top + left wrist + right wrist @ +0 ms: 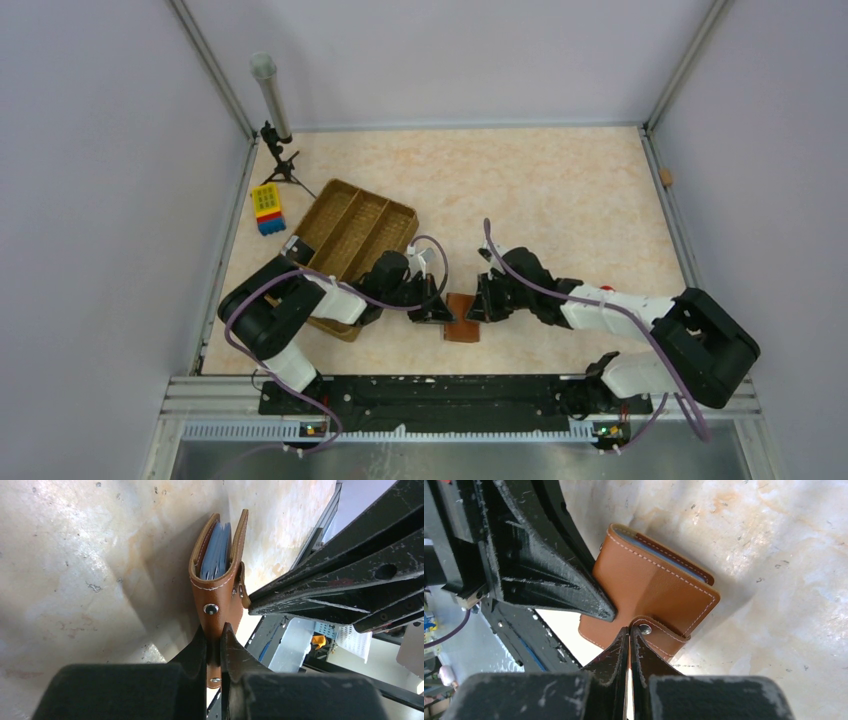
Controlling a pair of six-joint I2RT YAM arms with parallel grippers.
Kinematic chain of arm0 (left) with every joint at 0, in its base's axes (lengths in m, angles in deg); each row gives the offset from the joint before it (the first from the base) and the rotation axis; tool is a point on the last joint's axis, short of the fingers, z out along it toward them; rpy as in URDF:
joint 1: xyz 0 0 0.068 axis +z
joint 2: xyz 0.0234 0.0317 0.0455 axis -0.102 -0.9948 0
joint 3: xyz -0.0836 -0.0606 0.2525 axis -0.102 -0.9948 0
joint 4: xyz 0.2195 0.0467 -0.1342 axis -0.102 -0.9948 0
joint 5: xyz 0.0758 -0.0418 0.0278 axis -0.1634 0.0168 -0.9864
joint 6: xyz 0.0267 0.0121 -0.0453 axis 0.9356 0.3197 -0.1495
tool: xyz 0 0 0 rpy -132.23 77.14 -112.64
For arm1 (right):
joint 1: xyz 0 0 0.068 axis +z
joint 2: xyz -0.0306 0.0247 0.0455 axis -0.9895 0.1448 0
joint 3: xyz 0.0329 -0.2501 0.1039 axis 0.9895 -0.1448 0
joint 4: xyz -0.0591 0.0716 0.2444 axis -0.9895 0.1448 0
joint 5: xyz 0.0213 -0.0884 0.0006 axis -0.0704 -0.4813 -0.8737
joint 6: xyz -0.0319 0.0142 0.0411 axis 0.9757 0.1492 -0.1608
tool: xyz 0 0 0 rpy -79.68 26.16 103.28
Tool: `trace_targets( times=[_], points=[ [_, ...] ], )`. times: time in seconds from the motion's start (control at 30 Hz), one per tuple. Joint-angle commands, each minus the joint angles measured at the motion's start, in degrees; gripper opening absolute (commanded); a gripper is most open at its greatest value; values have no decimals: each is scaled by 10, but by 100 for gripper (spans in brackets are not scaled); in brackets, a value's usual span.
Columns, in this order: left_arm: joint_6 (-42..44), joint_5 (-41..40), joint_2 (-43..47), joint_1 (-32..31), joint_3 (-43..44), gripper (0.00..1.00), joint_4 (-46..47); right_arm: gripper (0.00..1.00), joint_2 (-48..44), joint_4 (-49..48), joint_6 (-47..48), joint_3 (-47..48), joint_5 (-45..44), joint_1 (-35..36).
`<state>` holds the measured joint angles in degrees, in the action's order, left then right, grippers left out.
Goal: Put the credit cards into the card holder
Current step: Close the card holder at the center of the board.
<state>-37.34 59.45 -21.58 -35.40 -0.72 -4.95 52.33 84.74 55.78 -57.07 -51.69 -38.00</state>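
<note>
Reaching inward from their bases, both arms lie low over the table (560, 200) with elbows bent and wrists turned toward each other. They meet near the front edge. The left claw (432, 308) comes from the side of the tray (400, 207), the right claw (487, 300) from the opposite side. The card holder (462, 328) sits between their tips, a little nearer to the bases.

The left claw is pinching a thin brown part of the card holder at its folded spine, with leather squeezed between the two fingers. The right claw has its fingers pressed together. Its tip touches the curled strap (664, 639) beside a metal snap (644, 629), and it is hard to say if a sliver of leather is caught there.

From above, the claws cover part of the holder, so only a brown patch shows. In the left wrist view the brown leather disappears down between the fingers.

The holder is folded, with its two covers a little apart and the blue-grey cards (216, 550) standing between them. Its length runs straight away from the left claw, and one broad cover faces the right wrist.
</note>
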Motion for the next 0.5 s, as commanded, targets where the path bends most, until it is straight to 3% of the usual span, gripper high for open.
trace_targets(
  times=[0.0, 0.3, 0.47],
  points=[
    [42, -104, -33, -2, -9, 0, -104, 0, -37, -15, 1, 10, 28, -2],
    [40, -104, -35, -2, -9, 0, -103, 0, -21, -17, 2, 12, 44, -2],
    [39, -106, -35, -2, -11, 0, -105, 0, -23, 8, -5, 18, -5, -2]
  ],
)
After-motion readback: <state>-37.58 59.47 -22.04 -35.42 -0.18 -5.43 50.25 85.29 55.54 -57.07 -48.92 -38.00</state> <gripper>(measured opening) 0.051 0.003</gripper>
